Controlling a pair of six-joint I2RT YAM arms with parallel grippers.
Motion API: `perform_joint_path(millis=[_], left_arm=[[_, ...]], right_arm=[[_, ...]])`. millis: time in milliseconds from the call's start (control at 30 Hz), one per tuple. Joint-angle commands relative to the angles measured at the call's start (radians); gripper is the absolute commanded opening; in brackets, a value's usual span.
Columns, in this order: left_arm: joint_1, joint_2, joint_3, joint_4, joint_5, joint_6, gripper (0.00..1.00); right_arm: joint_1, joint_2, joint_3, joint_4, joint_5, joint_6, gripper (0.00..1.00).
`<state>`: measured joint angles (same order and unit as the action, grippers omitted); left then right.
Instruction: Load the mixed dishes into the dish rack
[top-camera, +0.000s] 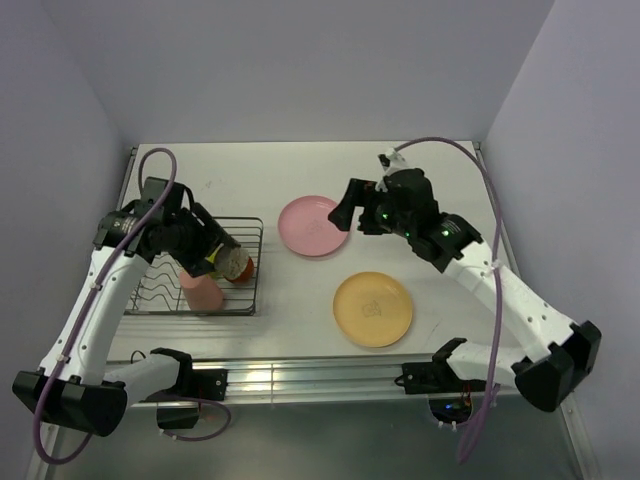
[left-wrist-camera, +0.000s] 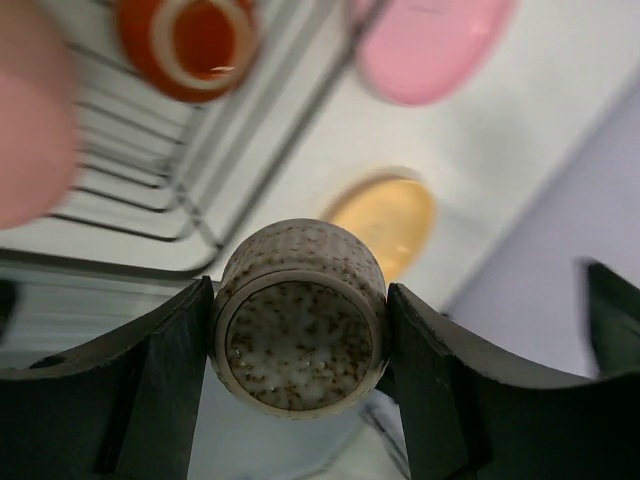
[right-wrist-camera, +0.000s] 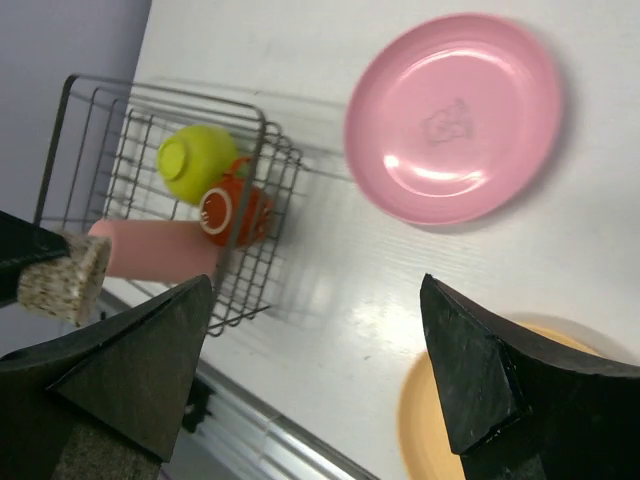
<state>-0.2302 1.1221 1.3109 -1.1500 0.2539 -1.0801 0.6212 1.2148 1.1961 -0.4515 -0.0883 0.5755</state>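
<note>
My left gripper (left-wrist-camera: 300, 330) is shut on the tiny beige-grey speckled cup (left-wrist-camera: 300, 320), held sideways above the dish rack (left-wrist-camera: 200, 170); in the top view that gripper (top-camera: 218, 250) hangs over the rack (top-camera: 160, 290). The rack holds the lime-green bowl (right-wrist-camera: 197, 160), the red-orange mug (right-wrist-camera: 232, 213) and the salmon-pink cup (right-wrist-camera: 155, 248) lying at its near edge. The pink plate (top-camera: 313, 225) and the yellow-orange plate (top-camera: 373, 308) lie flat on the table. My right gripper (right-wrist-camera: 315, 360) stands open and empty in the air, by the pink plate's right edge (top-camera: 345, 212).
The white table (top-camera: 300, 170) is walled at the back and on both sides. A metal rail (top-camera: 300, 378) runs along the near edge between the arm bases. The right arm's purple cable (top-camera: 490, 230) loops over the table's right side.
</note>
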Motion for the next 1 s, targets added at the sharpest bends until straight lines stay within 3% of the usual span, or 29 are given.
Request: perform_joint_path(millis=[0,967], left_arm=[[-0.049,-0.018,-0.056,-0.096,-0.198,0.144,0.0],[-0.205,0.108,-0.199,0.073,-0.416,0.174,0.0]], right_arm=[[-0.035,-0.121,-0.073,-0.079,0.075,-0.049,0.91],[-0.09,-0.228,-0.193,-0.087,-0.002,-0.055,0.91]])
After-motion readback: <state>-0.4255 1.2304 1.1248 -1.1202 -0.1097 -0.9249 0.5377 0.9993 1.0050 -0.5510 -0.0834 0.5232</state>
